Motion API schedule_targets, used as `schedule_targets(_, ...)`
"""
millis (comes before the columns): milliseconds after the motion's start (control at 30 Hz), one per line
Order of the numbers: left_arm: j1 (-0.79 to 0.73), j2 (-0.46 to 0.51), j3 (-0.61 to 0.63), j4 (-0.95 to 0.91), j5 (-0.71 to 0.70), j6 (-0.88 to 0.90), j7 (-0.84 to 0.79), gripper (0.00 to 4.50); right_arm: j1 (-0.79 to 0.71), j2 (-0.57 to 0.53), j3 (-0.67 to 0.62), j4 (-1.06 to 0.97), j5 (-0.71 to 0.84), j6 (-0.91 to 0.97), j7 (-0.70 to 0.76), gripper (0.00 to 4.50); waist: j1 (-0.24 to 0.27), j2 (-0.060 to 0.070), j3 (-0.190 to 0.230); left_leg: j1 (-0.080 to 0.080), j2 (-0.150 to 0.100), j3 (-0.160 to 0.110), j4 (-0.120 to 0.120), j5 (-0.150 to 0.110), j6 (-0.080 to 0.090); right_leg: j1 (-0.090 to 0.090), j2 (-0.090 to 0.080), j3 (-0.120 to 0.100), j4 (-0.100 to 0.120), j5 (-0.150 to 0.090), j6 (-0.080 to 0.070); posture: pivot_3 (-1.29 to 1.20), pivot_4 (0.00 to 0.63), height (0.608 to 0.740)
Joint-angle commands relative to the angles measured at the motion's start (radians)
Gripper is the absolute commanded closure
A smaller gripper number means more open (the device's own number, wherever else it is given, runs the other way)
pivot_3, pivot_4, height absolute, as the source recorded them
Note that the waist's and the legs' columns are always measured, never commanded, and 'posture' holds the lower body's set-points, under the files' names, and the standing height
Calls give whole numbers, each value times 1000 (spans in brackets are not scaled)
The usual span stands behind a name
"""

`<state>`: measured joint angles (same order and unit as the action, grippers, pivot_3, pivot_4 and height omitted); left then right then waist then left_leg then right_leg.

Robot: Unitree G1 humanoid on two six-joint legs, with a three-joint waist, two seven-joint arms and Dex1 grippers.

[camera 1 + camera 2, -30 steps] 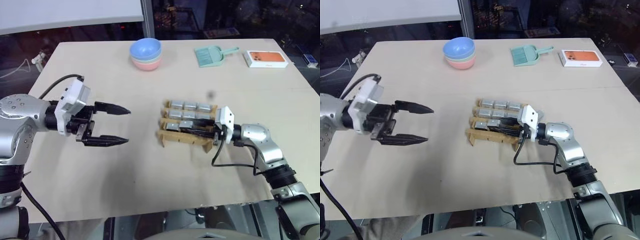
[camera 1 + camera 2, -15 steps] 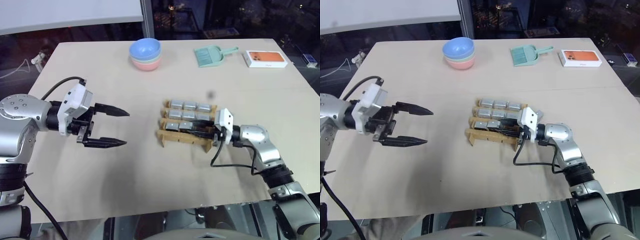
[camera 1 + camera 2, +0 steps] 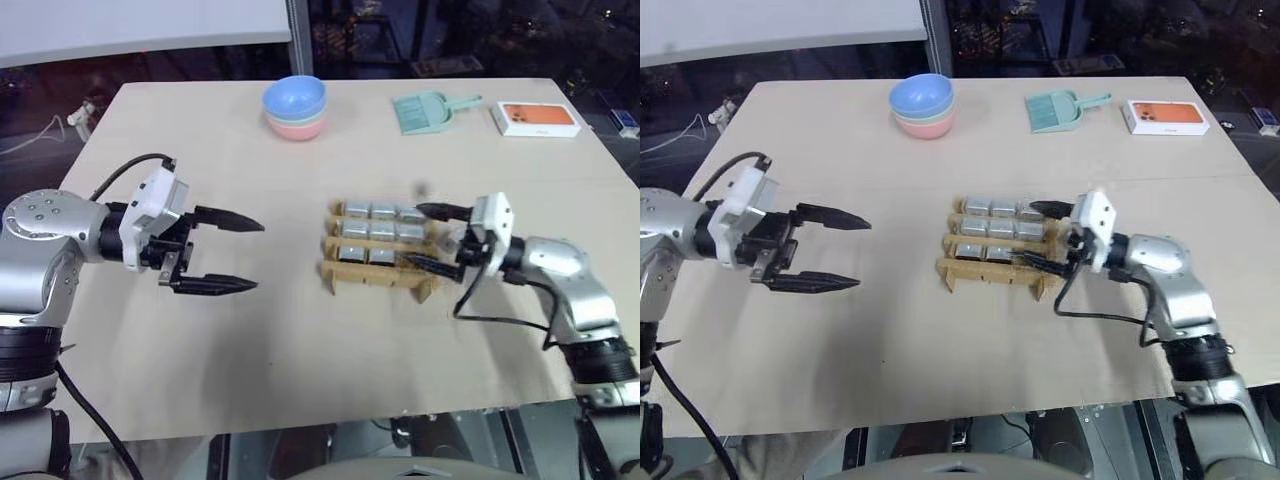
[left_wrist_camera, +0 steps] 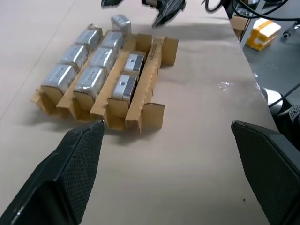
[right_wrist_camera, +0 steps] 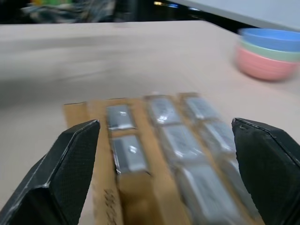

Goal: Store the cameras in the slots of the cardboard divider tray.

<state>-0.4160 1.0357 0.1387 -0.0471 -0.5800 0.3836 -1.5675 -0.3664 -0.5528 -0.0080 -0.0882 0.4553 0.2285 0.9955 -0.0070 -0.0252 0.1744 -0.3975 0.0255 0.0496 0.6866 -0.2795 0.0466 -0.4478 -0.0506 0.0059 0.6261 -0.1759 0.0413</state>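
Your right tool point(image 3: 432, 236) is standing released beside the cardboard divider tray point(image 3: 380, 276), mid-bench point(image 3: 300, 340); your left tool point(image 3: 240, 254) is hanging released, well apart. 8 cameras point(image 3: 384, 230) are sitting slotted. Confirm the remaining near-row slot before retracting clear of the dividers.

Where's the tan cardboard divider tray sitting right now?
In the head views the tan corrugated cardboard divider tray sits mid-table, right of centre, directly in front of the open right gripper, well nearer the robot than the stacked pastel bowls.
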Motion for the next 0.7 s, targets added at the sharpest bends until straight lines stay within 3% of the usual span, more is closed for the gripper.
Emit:
schedule_targets(33,-27,-8,-2,-22,-15,-3,1,0,31,-54,-91,-58,33,90,-62,47,-1,0,0,0,0,0,0,0,0,0,0,0,0,0,0,0,150,740)
schedule_targets(167,-55,-33,-29,-7,-1,-12,1,0,86,-101,-115,1,-25,84,-101,47,-1,0,0,1,0,0,0,0,0,0,0,0,0,0,0,0,150,740)
schedule_targets(433,-94,-50,-57,11,12,-20,-10,0,55,-60,-80,81,-106,91,-191,47,-9,0,0,1,0,1,0,0,0,0,1,2,0,0,1,0,150,740)
schedule_targets(700,-101,-45,-58,6,17,-12,-7,0,-106,-338,36,152,-221,-85,161,47,-4,1,1,0,-1,1,1,0,0,0,-1,2,-1,0,1,0,150,740)
